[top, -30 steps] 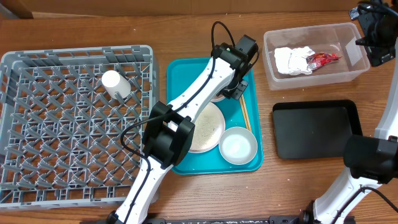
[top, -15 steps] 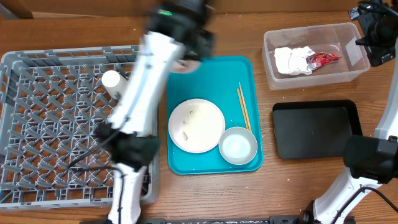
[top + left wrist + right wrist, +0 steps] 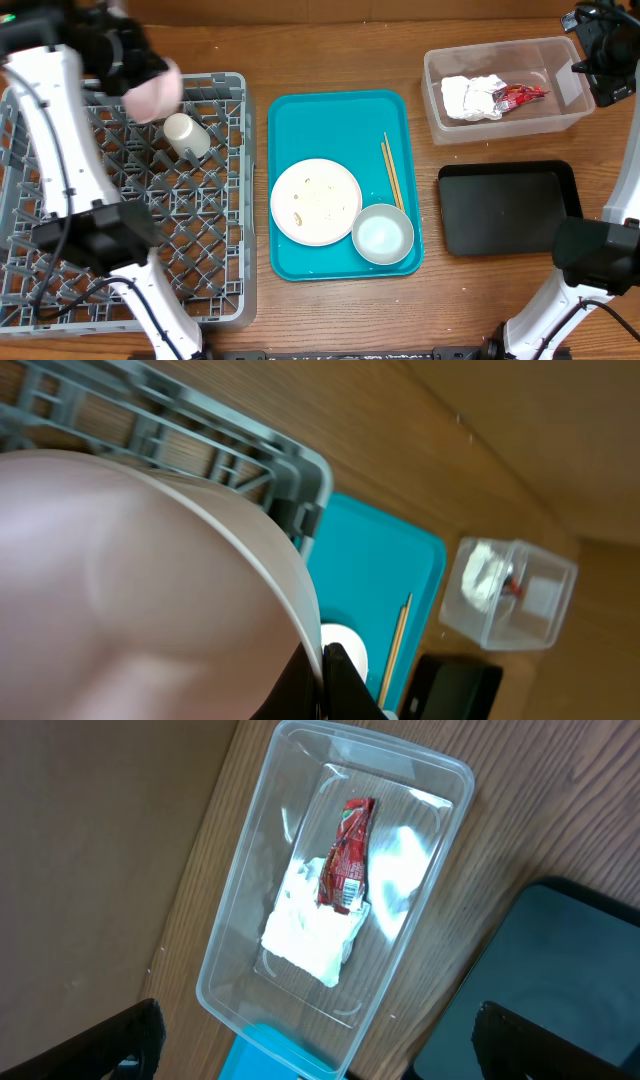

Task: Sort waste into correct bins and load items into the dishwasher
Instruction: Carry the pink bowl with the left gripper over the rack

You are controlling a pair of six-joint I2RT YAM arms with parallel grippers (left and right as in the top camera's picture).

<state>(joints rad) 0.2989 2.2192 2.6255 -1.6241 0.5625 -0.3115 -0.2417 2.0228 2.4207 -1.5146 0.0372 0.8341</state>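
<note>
The pinkish saucer (image 3: 153, 95) is now carried over the far edge of the grey rack (image 3: 200, 80), just beside the cup (image 3: 186, 135), clenched in the left claw (image 3: 128, 62), so 1 more dish is judged close to loading. 1 second earlier that arm was stretched over the teal tray (image 3: 340, 110), where the plate (image 3: 316, 201), bowl (image 3: 382, 233) and chopsticks (image 3: 391, 172) are left; the right claw (image 3: 600, 55) is kept spread wide by the tub (image 3: 500, 125)

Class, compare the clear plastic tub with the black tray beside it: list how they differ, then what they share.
The clear tub is see-through; the black tray is opaque. The tub has tall walls; the tray is shallow. The tub holds a crumpled napkin and a red wrapper; the tray holds nothing visible. Both are rounded-corner rectangles of similar footprint on the wooden table.
</note>
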